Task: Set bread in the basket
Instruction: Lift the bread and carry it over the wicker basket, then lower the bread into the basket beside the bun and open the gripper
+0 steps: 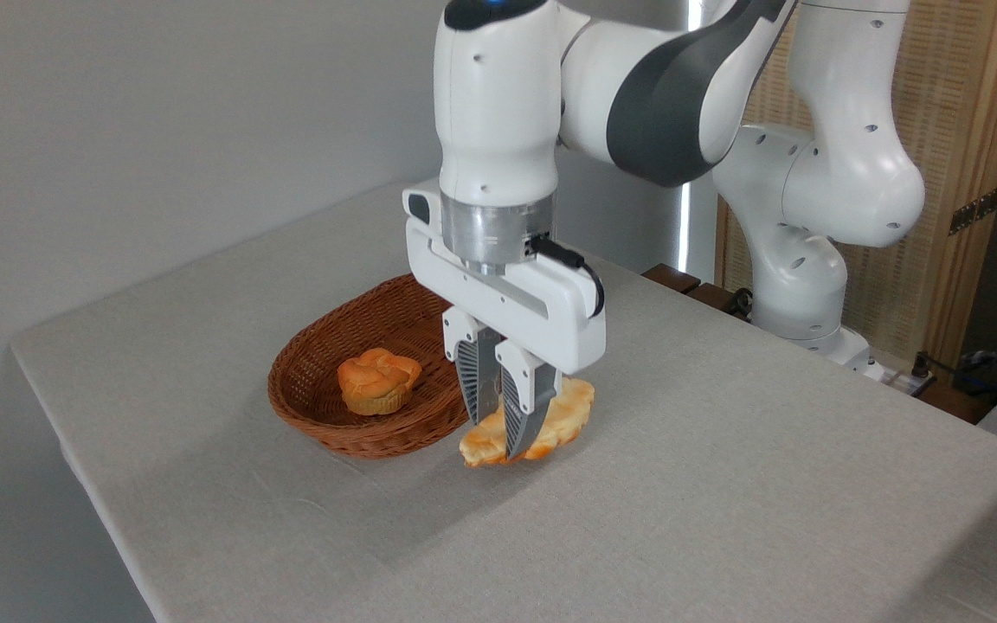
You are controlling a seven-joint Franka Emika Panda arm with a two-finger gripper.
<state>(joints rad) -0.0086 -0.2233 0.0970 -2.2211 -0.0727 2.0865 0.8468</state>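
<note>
The bread point(561, 422), a flat pale golden pastry with browned edges, is held up above the table just right of the basket, tilted. My gripper point(501, 437) points straight down with its fingers point(516, 415) closed narrowly on the pastry's left half. The basket point(325, 407) is an oval reddish-brown wicker one at the left, its right end hidden behind the gripper. A small round orange bun point(377, 379) sits inside it.
The grey cloth-covered table point(723, 502) reaches to a front-left edge and a left corner. The arm's white base point(801, 285) stands at the back right beside a wooden panel. Dark cables lie at the far right.
</note>
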